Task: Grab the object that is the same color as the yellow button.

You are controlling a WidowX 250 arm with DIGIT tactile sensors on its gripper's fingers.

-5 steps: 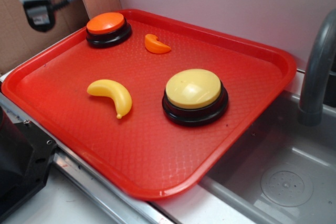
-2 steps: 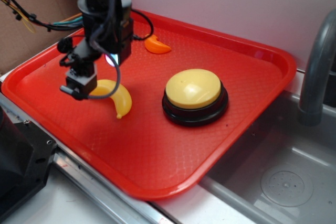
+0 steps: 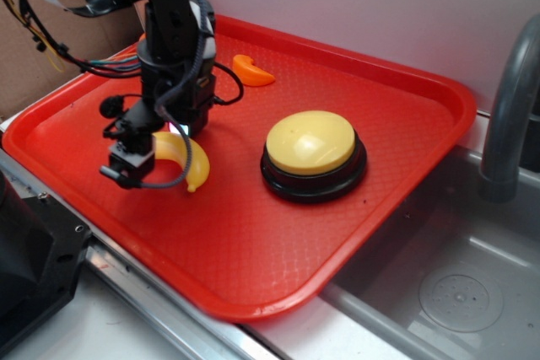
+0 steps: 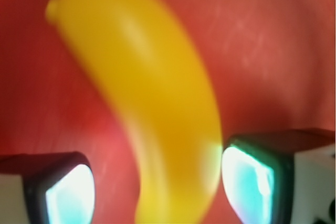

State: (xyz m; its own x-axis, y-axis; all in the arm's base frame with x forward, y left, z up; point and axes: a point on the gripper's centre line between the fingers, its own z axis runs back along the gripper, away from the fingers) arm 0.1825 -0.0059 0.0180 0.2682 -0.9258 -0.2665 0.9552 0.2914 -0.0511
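The yellow toy banana [image 3: 190, 162] lies on the red tray [image 3: 253, 250], left of the pale-yellow domed button [image 3: 310, 142] on its black base. My gripper [image 3: 139, 158] is down over the banana's left end, hiding part of it. In the wrist view the banana [image 4: 152, 108] fills the middle and runs between my two fingers [image 4: 71, 192]. The jaws are open: the right pad touches or nearly touches the banana, the left pad stands apart with red tray showing between. My gripper [image 4: 157, 190] straddles the banana's lower part.
A small orange slice-shaped piece [image 3: 251, 72] lies at the tray's back. The arm hides the orange button behind it. A grey sink [image 3: 456, 292] and faucet [image 3: 510, 107] are to the right; brown cardboard [image 3: 42, 48] stands at the left.
The arm came in from the upper left, descended over the banana, then shifted slightly lower and forward. The banana has moved slightly.
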